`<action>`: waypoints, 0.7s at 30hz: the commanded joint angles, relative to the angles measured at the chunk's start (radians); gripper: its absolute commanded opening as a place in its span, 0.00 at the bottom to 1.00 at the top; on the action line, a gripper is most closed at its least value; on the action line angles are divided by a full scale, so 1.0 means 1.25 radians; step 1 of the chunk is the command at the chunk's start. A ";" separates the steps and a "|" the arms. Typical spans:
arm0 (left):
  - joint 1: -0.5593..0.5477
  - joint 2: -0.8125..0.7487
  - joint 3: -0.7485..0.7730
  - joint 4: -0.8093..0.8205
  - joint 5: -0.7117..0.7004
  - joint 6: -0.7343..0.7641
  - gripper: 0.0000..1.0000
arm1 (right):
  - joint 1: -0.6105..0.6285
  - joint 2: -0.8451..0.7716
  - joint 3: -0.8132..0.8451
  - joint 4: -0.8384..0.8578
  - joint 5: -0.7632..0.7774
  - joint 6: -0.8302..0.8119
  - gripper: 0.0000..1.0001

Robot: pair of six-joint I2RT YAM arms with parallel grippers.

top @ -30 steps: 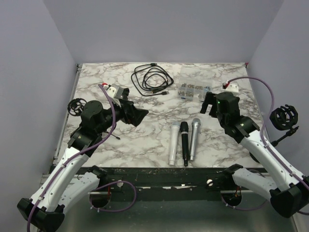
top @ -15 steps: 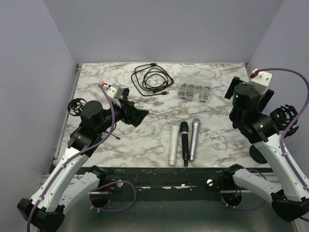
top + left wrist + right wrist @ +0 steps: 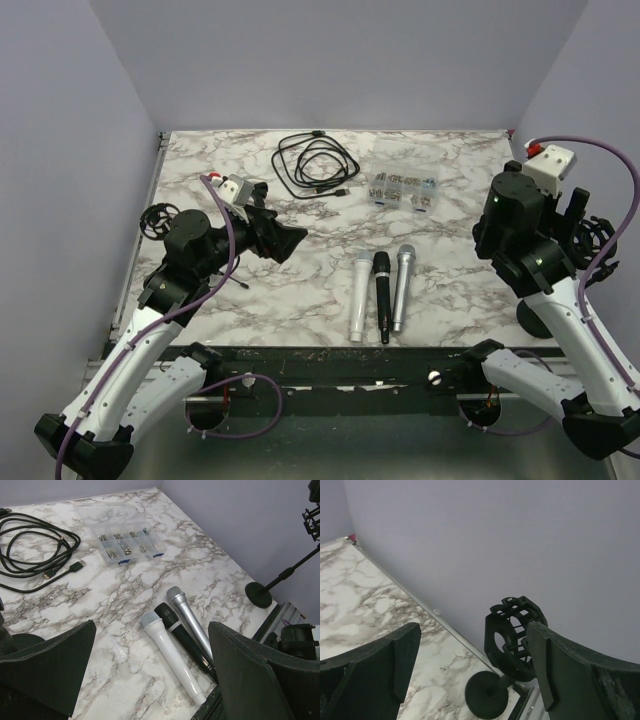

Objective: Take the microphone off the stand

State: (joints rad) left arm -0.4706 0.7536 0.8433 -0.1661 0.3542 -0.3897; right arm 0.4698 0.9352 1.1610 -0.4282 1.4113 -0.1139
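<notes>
Right gripper [image 3: 472, 650] — your fingers are spread wide and hold nothing. The stand [image 3: 486, 696] and its black shock mount [image 3: 516, 635] sit framed between them (can't tell if the right finger touches the mount). Left gripper [image 3: 150, 655] is spread wide too, hovering over the marble table [image 3: 115, 610]. Near the front edge, three lie side by side — white microphone [image 3: 170, 655], black microphone [image 3: 182, 640], silver microphone [image 3: 187, 620].
</notes>
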 commanded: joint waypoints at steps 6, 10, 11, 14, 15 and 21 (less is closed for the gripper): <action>-0.004 -0.018 0.015 0.013 0.021 -0.002 0.99 | -0.091 -0.026 -0.071 0.106 0.058 -0.136 0.94; -0.008 -0.022 0.015 0.011 0.015 0.000 0.99 | -0.114 -0.026 -0.093 0.113 0.074 -0.166 0.95; -0.010 -0.022 0.015 0.010 0.015 0.000 0.98 | -0.120 -0.031 -0.096 0.113 0.078 -0.172 0.95; -0.016 -0.023 0.016 0.010 0.014 0.002 0.99 | -0.139 -0.044 -0.107 0.113 0.089 -0.192 0.98; -0.020 -0.024 0.016 0.008 0.013 0.004 0.99 | -0.142 -0.049 -0.114 0.113 0.093 -0.198 1.00; -0.040 -0.025 0.020 -0.001 -0.002 0.015 0.99 | -0.149 -0.084 -0.175 0.105 0.085 -0.195 1.00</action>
State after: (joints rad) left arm -0.5045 0.7368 0.8433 -0.1665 0.3550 -0.3878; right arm 0.2924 0.8616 0.9924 -0.3073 1.4971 -0.3435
